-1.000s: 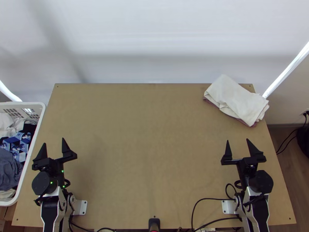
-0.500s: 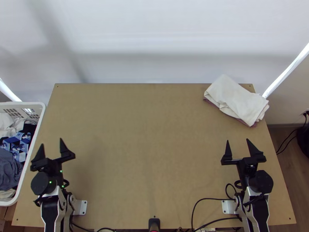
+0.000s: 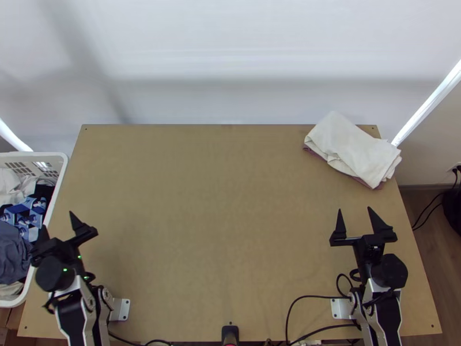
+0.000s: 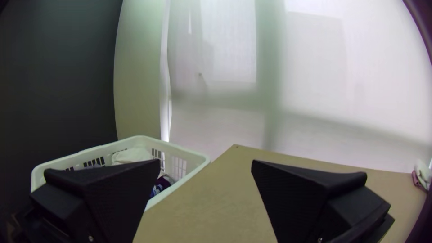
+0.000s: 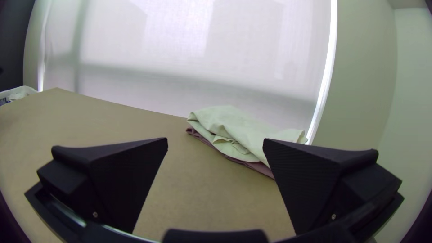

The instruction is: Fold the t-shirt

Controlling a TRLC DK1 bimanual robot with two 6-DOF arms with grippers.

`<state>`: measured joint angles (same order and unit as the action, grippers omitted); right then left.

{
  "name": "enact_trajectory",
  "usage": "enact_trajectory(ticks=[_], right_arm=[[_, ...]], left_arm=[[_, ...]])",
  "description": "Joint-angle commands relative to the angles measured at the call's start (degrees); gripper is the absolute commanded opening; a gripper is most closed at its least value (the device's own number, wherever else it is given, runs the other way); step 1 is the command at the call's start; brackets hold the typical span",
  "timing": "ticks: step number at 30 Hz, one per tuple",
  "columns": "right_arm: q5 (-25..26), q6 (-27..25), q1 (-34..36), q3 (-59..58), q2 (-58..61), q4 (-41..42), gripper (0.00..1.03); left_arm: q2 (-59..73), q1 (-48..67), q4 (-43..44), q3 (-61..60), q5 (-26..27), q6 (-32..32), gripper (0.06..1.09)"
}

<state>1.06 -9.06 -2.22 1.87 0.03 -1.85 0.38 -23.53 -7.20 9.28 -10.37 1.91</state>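
Note:
My left gripper [image 3: 57, 221] stands open at the table's left edge beside the basket; in the left wrist view this gripper [image 4: 206, 163] has nothing between its fingers. My right gripper [image 3: 354, 210] is open over the table's right part, below the folded cloths in the top view; in the right wrist view the gripper [image 5: 215, 140] has a wide gap between its fingers. A folded white cloth [image 3: 352, 147] lies at the far right corner on a folded mauve cloth [image 3: 369, 183]. The white cloth [image 5: 234, 130] shows beyond the right gripper's fingers. Whether either is the t-shirt, I cannot tell.
A white laundry basket [image 3: 59, 173] stands left of the table [image 3: 219, 219], holding grey, white and blue patterned clothes [image 3: 24, 216]. Black cables [image 3: 305, 297] run along the near edge by the right arm's base. A white curtain [image 3: 230, 57] hangs behind the table.
My left gripper has moved left and slightly toward the near edge, turning toward the basket, still open. The right arm and the folded cloths have kept still.

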Motion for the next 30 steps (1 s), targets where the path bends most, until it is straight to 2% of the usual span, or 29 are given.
enact_trajectory(ticks=[1,6,11,18,21,23,25,26,27,30], right_arm=[[0.4,-0.3,0.1,-0.5,-0.1,0.5,0.99],[0.4,-0.3,0.2,-0.5,-0.1,0.5,0.99],[0.4,-0.3,0.1,-0.5,-0.1,0.4,0.99],[0.4,-0.3,0.1,-0.5,-0.1,0.5,0.99],[0.4,-0.3,0.2,-0.5,-0.1,0.5,0.99],[0.4,-0.3,0.2,-0.5,-0.1,0.5,0.99],[0.4,-0.3,0.1,-0.5,-0.1,0.5,0.99],[0.4,-0.3,0.1,-0.6,-0.1,0.5,0.99],[0.4,-0.3,0.1,-0.5,-0.1,0.5,0.99],[0.4,-0.3,0.1,-0.5,-0.1,0.5,0.99]], left_arm=[[0.8,-0.4,-4.1,10.5,-0.3,1.7,1.04],[12.6,-0.7,-13.3,27.2,-0.7,5.5,1.04],[26.1,-3.9,-21.0,43.1,-1.3,6.3,1.04],[47.2,-18.8,-33.0,59.8,0.3,3.1,1.03],[55.1,-26.0,-34.1,62.2,5.2,2.4,0.83],[61.0,-28.9,-34.2,63.0,5.7,1.2,0.79],[66.9,-30.1,-34.4,63.8,5.7,-1.4,0.83],[69.4,-31.2,-33.1,63.9,5.6,-2.9,0.97],[72.0,-32.5,-31.5,63.9,5.6,-4.5,1.05],[81.4,-35.5,-29.1,66.6,5.4,-7.1,1.05]])
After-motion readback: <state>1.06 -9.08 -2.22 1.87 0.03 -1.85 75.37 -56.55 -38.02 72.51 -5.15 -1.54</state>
